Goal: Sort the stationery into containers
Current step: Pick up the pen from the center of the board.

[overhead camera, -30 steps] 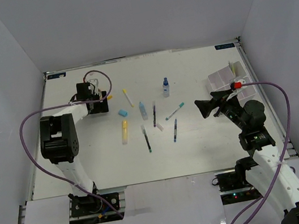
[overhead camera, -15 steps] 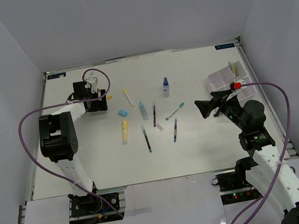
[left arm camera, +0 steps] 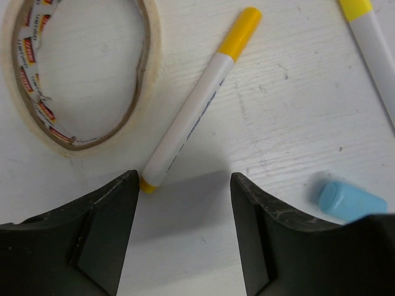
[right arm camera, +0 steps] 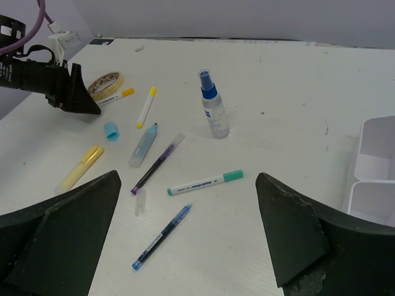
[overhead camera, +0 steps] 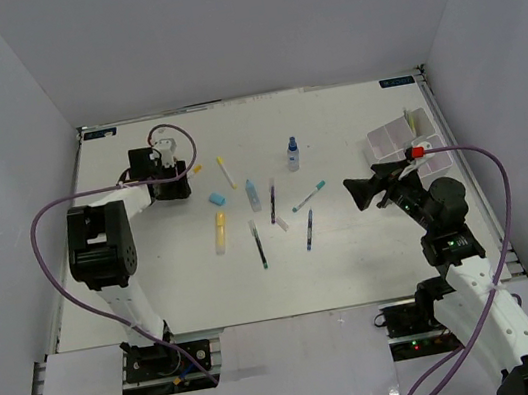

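Bright, even light from above; faint soft shadows; wrist close-up sharp; overhead view perhaps slightly soft.

Counted 3 thin pens [overhead camera: 259, 244], 2 yellow-capped markers [left arm camera: 197, 108], 1 teal-capped marker [right arm camera: 203, 182], 2 blue bottles [right arm camera: 213, 114], 1 yellow tube [right arm camera: 80, 168], 1 blue cap, 1 tape roll [left arm camera: 68, 147], 1 organizer [overhead camera: 389, 144].

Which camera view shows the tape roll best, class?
Left wrist: the tape roll lies close, its red-printed inner band clear. Right wrist shows it small and distant; in the top view I cannot make it out.
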